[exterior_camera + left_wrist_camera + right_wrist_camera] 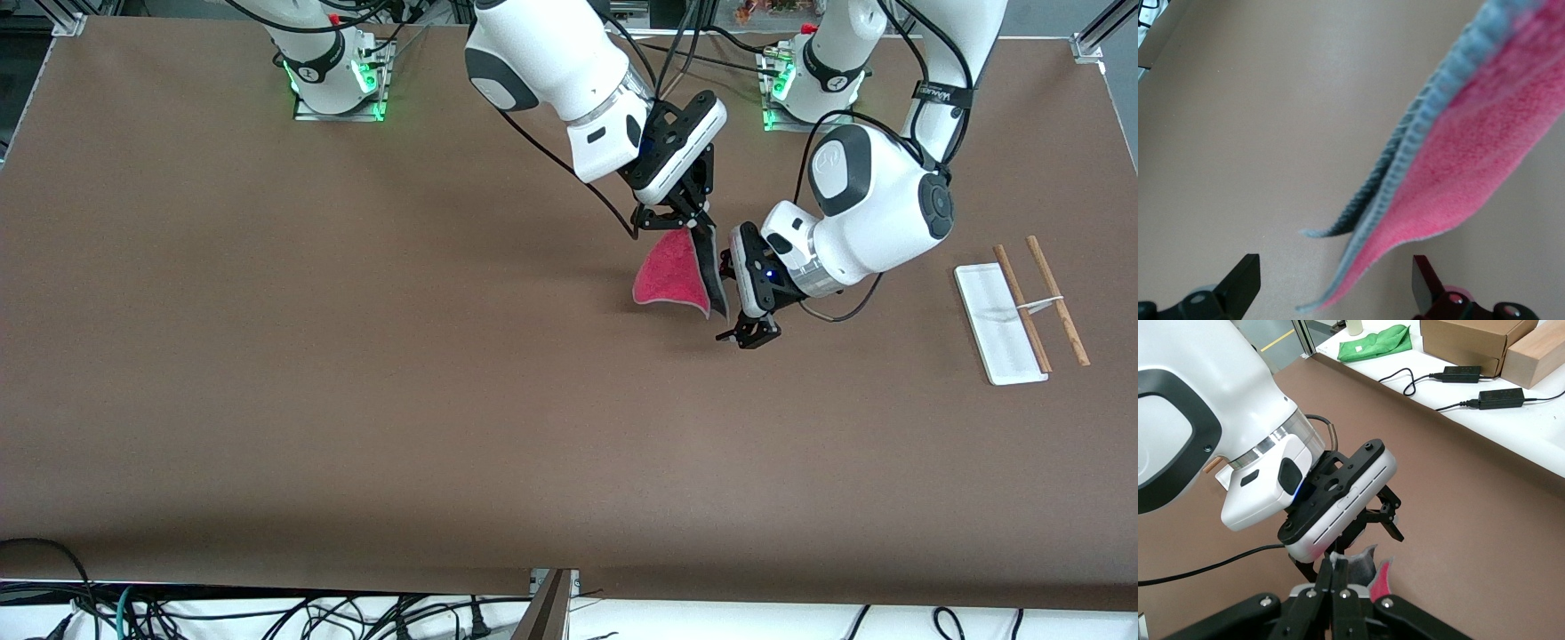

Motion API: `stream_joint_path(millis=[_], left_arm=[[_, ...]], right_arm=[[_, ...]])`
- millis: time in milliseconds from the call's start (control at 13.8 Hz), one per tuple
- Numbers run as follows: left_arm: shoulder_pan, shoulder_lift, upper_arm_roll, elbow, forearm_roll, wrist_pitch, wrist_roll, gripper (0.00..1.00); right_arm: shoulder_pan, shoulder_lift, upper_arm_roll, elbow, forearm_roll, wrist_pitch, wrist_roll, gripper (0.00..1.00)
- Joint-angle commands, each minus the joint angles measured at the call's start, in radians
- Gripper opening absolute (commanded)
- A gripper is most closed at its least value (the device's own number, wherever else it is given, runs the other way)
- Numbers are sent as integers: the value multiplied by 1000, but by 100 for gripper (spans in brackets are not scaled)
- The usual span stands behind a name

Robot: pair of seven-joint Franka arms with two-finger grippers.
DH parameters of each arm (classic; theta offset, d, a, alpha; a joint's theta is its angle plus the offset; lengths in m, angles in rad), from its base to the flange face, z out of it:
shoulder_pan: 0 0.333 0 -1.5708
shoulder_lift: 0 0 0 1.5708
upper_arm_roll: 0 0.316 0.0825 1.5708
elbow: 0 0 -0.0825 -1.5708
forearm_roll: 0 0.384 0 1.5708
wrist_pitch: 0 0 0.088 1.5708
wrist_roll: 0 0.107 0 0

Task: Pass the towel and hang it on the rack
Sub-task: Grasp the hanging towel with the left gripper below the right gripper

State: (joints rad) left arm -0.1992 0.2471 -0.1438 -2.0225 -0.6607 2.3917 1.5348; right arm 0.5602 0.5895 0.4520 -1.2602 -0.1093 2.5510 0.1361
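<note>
Towel: hung pinched in right gripper above bench. Left gripper: spread wide beside it, handover pending. Rack: bare.

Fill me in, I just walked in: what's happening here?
The right gripper holds the towel up by a corner over the middle of the table. The left gripper is open beside the hanging towel, not yet gripping it, so the handover isn't made. The rack stands bare at the left arm's end.
</note>
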Motion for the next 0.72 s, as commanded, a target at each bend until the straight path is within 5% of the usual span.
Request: stream_joint_path(millis=[0,144,217,289,433,505,650], left_arm=[[-12,12,10,21,-22,4,-1,100],[-14,12,10,39,-17,4,-2,94],[-14,17,10,48,-14,4,-4,73],[-16,17,10,53,-14,4,-5,63],[-29,23,10,62,-17,4,-13,72],[-29,24,10,62,-17,4,-27,92],[-31,27,10,62,-16,4,-33,90]], right_arm=[[0,7,5,21,2,3,-10,0],[0,7,5,21,2,3,-10,0],[0,7,5,21,2,3,-10,0],[0,7,5,21,2,3,-10,0],[0,6,5,22,2,3,-12,0],[0,6,5,22,2,3,-12,0],[0,6,5,22,2,3,-12,0]])
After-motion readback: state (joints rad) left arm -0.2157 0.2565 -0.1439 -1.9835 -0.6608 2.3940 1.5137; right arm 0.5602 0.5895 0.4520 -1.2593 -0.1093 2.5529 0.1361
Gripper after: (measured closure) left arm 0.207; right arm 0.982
